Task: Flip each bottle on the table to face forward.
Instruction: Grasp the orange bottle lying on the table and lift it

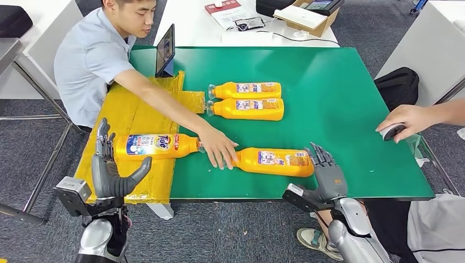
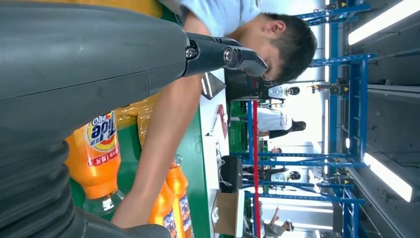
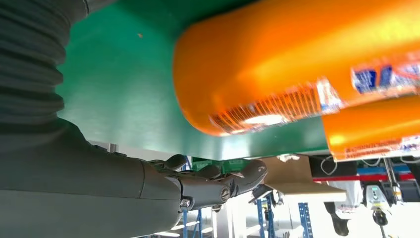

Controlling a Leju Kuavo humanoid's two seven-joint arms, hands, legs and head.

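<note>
Your right hand (image 1: 328, 174) sits at the near edge of the desk (image 1: 329, 82), just beside the base end of the nearest bottle (image 1: 274, 161). That bottle lies on its side with its long axis running along the near edge, cap end pointing toward your left, and its back label faces up. The fingers are spread and raised, holding nothing; whether the fingertips touch the bottle's base I cannot tell. In the right wrist view the orange base (image 3: 277, 64) looms just past the thumb (image 3: 218, 186).

A person's hand (image 1: 219, 148) rests on that bottle's neck, so you share it for now; I would wait until that hand lifts.

Your left hand (image 1: 112, 172) is at the near left corner, released, with fingers upright and thumb out. It stands just short of the Tide bottle (image 1: 156, 146), which lies on the yellow sheet (image 1: 131, 118) with its front label already up.

Two more bottles (image 1: 247, 99) lie side by side nearer the middle, well apart from both hands, back labels up by my reading.
</note>
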